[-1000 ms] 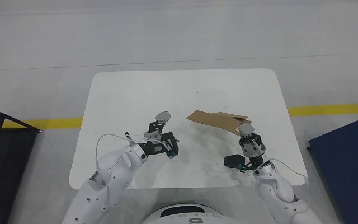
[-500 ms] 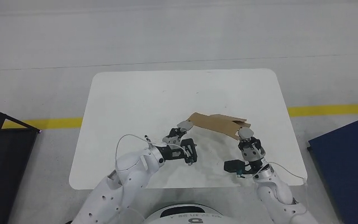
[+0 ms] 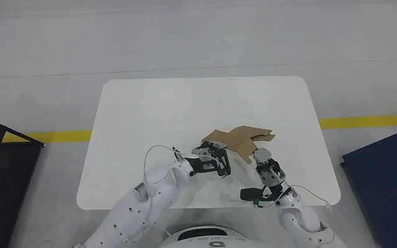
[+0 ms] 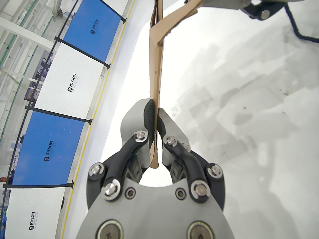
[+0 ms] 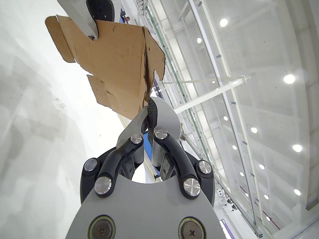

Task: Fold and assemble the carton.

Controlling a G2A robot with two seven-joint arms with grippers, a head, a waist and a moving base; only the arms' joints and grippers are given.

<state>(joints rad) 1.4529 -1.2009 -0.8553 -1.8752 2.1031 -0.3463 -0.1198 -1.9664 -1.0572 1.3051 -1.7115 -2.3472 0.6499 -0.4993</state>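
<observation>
We see the carton (image 3: 239, 137) as a brown cardboard blank, held between both tools over the right half of the white counter (image 3: 155, 124), toward its near edge.

1. Left tool (image 4: 155, 119): the fingers are pressed together on one edge of the carton. In the left wrist view the sheet appears edge-on. It runs away from the black pads (image 4: 149, 115), and a short end of cardboard sticks out behind them.
2. Right tool (image 5: 149, 111): the fingers pinch a corner of the carton at the opposite side. In the right wrist view the broad face of the sheet spreads away from the fingertips, with notched flaps along its edges.
3. Carton shape: it is not flat. In the left wrist view one panel branches off the main sheet at an angle and leads to the right tool, so the cardboard forms a fork along a fold line.
4. Position: in the top view the two tools are near each other, and the carton spans the gap between them. We cannot tell whether any edge of the carton touches the counter.

A yellow line (image 3: 56, 135) crosses the floor on both sides of the counter. Blue and white panels (image 4: 92, 28) stand in a row beyond the counter.
</observation>
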